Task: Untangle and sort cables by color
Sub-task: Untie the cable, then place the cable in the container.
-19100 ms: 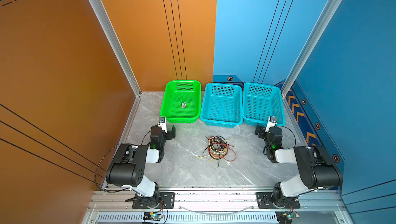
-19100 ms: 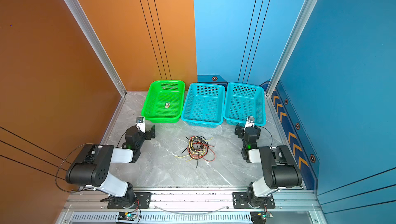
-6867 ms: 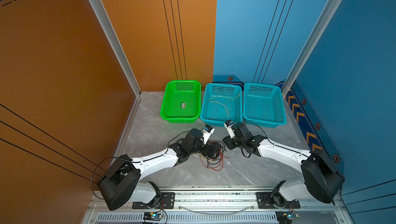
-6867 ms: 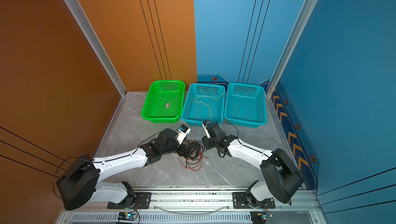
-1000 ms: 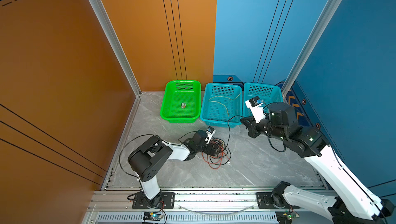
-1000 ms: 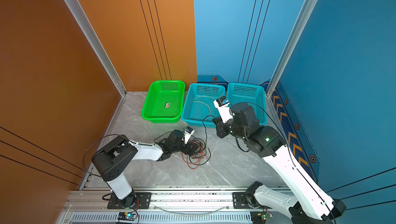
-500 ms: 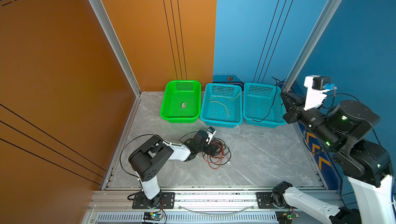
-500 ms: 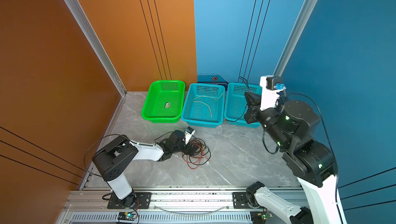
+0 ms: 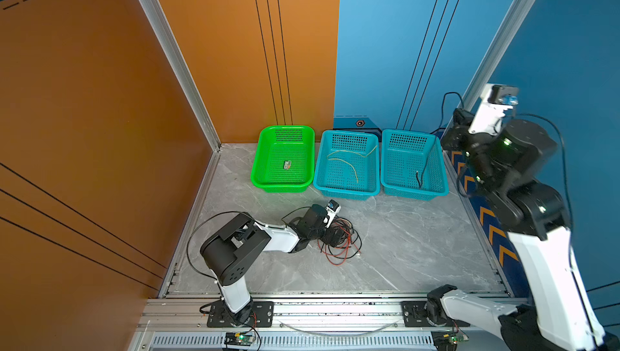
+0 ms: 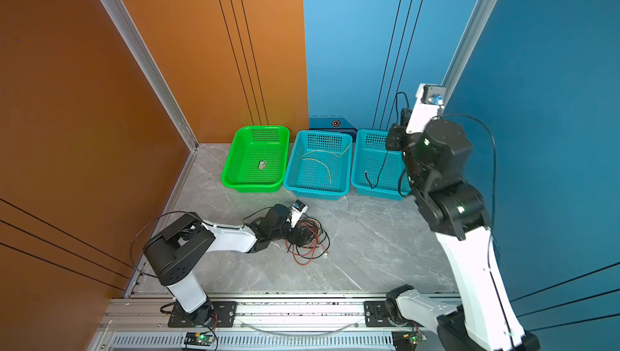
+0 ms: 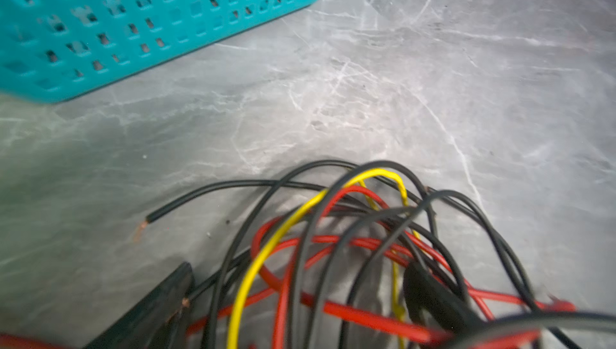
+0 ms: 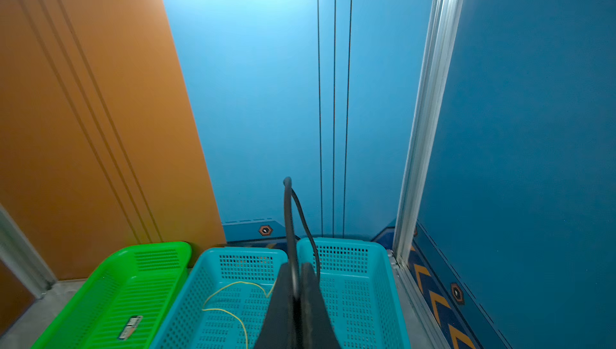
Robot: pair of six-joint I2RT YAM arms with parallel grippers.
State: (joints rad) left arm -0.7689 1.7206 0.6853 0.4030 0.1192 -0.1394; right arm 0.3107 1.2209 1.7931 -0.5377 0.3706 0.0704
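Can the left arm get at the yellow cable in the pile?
Probably yes: the open left pincer sits at the pile, the yellow cable arching between its fingers, though black cables cross it.

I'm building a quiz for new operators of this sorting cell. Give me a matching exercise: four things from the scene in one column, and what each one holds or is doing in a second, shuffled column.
Column one:
1. green basket
2. middle blue basket
3. right gripper
4. left gripper

Column two:
A. shut on a black cable that hangs into the end blue basket
B. open, down in the tangle of cables
C. holds only a small tag
D. holds yellow cable

Pairs: 1-C, 2-D, 3-A, 4-B.
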